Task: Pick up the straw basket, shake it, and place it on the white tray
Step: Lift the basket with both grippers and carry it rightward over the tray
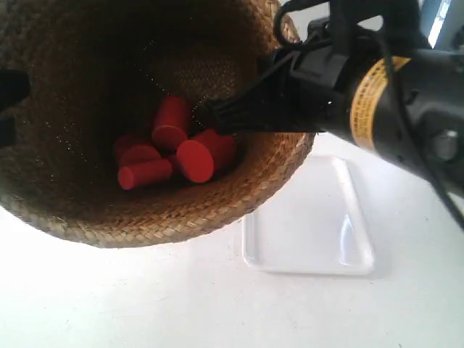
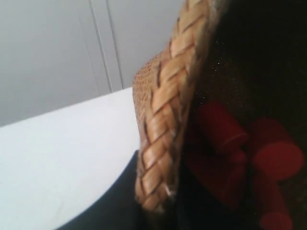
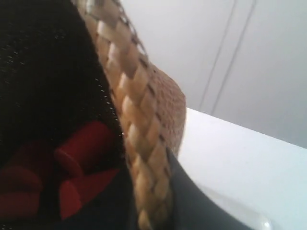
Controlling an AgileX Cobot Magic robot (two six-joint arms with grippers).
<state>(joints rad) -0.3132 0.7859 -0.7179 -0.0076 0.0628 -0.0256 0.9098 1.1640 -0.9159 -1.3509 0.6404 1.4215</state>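
The straw basket [image 1: 167, 225] hangs in the air close to the exterior camera, tipped so its dark inside shows. Several red cylinders [image 1: 174, 148] lie in its bottom. The white tray [image 1: 312, 232] lies on the table below it, to the exterior view's right. My left gripper [image 2: 156, 191] is shut on the braided rim [image 2: 168, 100], one finger outside and one inside. My right gripper [image 3: 151, 191] is shut on the rim [image 3: 129, 105] in the same way. In the exterior view, the arm at the right [image 1: 377, 94] reaches over the rim with its fingers [image 1: 217, 116] on it.
The white tabletop [image 1: 145, 297] spreads under the basket and around the tray. A dark part [image 1: 11, 98] of the arm at the exterior view's left shows at the basket's far side. Pale wall panels [image 2: 72, 48] stand behind the table.
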